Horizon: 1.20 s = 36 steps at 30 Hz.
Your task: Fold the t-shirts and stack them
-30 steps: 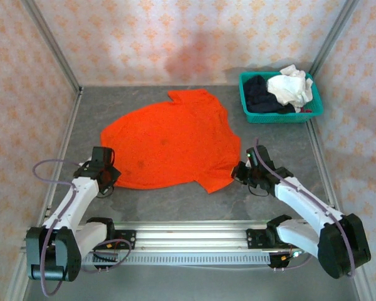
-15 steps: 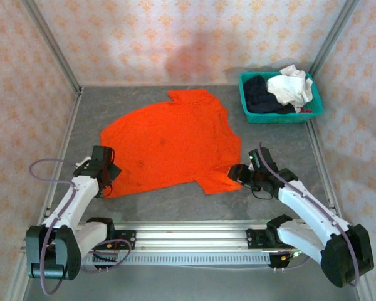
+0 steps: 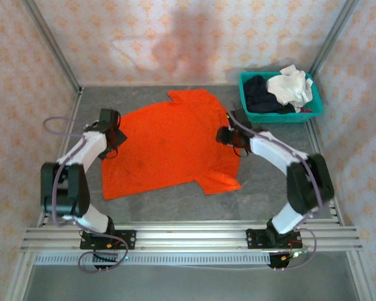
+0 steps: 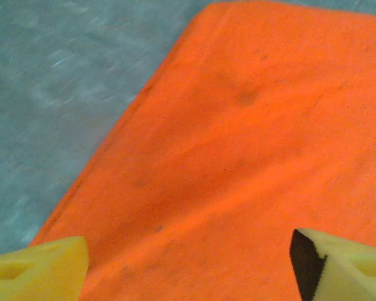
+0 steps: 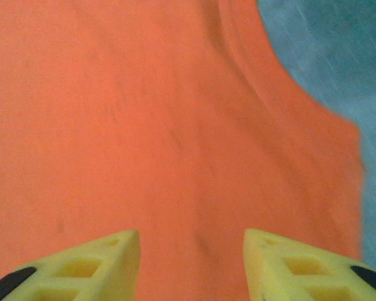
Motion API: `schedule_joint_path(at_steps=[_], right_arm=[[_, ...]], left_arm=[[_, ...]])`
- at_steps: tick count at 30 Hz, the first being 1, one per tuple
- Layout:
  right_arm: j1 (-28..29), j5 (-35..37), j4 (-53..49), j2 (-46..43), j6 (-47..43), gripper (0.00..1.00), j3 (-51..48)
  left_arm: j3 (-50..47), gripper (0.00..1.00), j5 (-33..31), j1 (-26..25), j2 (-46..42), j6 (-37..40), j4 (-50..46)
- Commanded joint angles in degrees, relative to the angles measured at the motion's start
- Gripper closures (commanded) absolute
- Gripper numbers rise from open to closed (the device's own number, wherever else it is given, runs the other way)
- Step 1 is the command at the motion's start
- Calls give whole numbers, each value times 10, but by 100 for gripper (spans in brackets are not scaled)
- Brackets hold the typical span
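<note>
With the orange shirt [image 3: 172, 147] spread flat mid-frame on the surface [image 3: 269, 188], the left fingers [image 4: 37, 269] and right fingers [image 5: 81, 273] are held apart, empty, over its side edges, so only the top layer might be pinched if they are closed too high.

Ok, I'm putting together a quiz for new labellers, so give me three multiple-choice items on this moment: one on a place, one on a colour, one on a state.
1. Where on the table is the basket? A far right corner; B near left corner; C centre.
2. What colour is the t-shirt spread flat? A white; B orange; C navy.
3. How is the left tool? A shut on a sleeve; B shut on the basket; C open over the t-shirt.
Answers: 1 A, it sits at the table's far right; 2 B, the cloth is bright orange in the top and wrist views; 3 C, its jaws stand wide apart with nothing between them.
</note>
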Motion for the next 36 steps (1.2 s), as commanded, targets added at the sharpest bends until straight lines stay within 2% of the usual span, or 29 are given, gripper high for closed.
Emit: schedule_joint_path(at_steps=[1, 8, 11, 15, 19, 25, 30, 36], right_arm=[[1, 26, 41, 86, -27, 57, 89], [-12, -11, 37, 252, -3, 64, 240], [-19, -18, 36, 294, 12, 67, 275], [-36, -18, 25, 333, 45, 70, 303], [-45, -16, 9, 346, 61, 71, 301], [-47, 30, -18, 323, 80, 74, 258], [-46, 11, 24, 292, 104, 74, 199], [-43, -3, 35, 297, 111, 73, 208]], left_arm=[[90, 21, -2, 6, 83, 19, 4], [323, 29, -31, 24, 287, 47, -71], [411, 31, -25, 32, 352, 57, -107], [481, 31, -3, 35, 412, 58, -134], [560, 31, 15, 35, 483, 59, -171], [702, 28, 46, 35, 581, 55, -225], [801, 27, 66, 35, 639, 50, -241], [875, 27, 95, 37, 693, 37, -230]])
